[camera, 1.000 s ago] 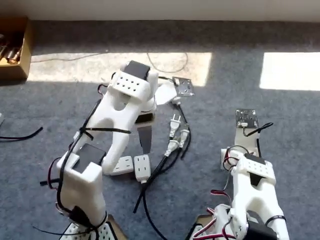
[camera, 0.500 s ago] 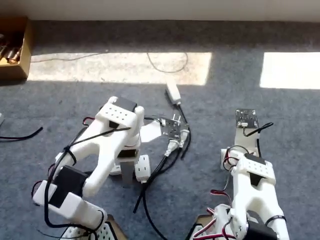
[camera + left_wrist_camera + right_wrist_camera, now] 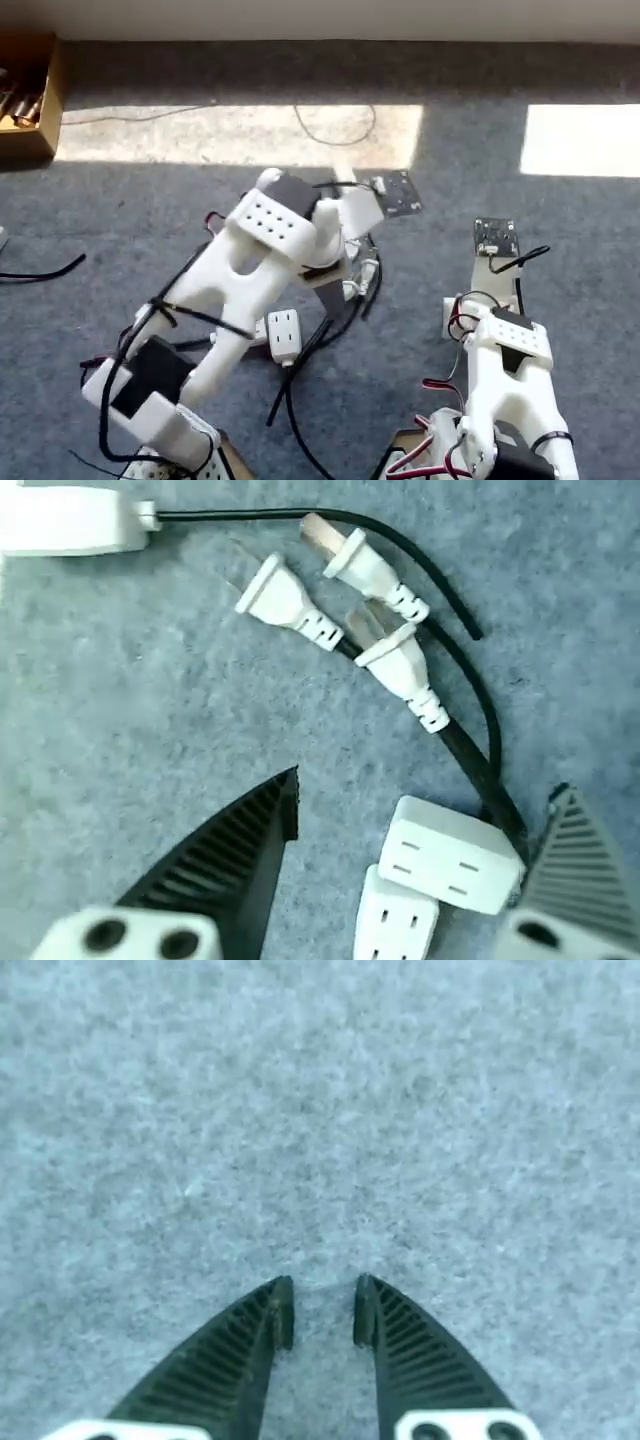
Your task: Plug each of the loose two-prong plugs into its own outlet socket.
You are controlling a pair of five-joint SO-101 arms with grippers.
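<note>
Left gripper [image 3: 430, 785]: jaws spread wide, nothing held, hanging low over the grey carpet [image 3: 150, 710] at the cable cluster.

Three white two-prong plugs lie loose on the carpet, none seated. The first plug [image 3: 285, 598], second plug [image 3: 365, 565] and third plug [image 3: 400, 665] lie close together in a fan, prongs pointing away from the sockets. The third plug is nearest the sockets and its prongs sit just beside the second plug's body.

Black cords [image 3: 480, 770] run from the plugs back past the sockets.

Two white sockets touch each other, slots up and open. The first socket [image 3: 450, 855] lies between the left gripper's fingers, close to the grey finger [image 3: 575, 850]. The second socket [image 3: 395, 925] is right against it, nearer the wrist.

A white adapter block [image 3: 70, 520] with its own black cord lies beyond the plugs.

In the high view the left arm [image 3: 250, 260] stretches over the cluster and covers most of the plugs.

The right arm [image 3: 505, 370] is well apart from the cluster. Right gripper [image 3: 320, 1325]: narrow gap between the tips, nothing in it, pointed down at plain carpet.
</note>
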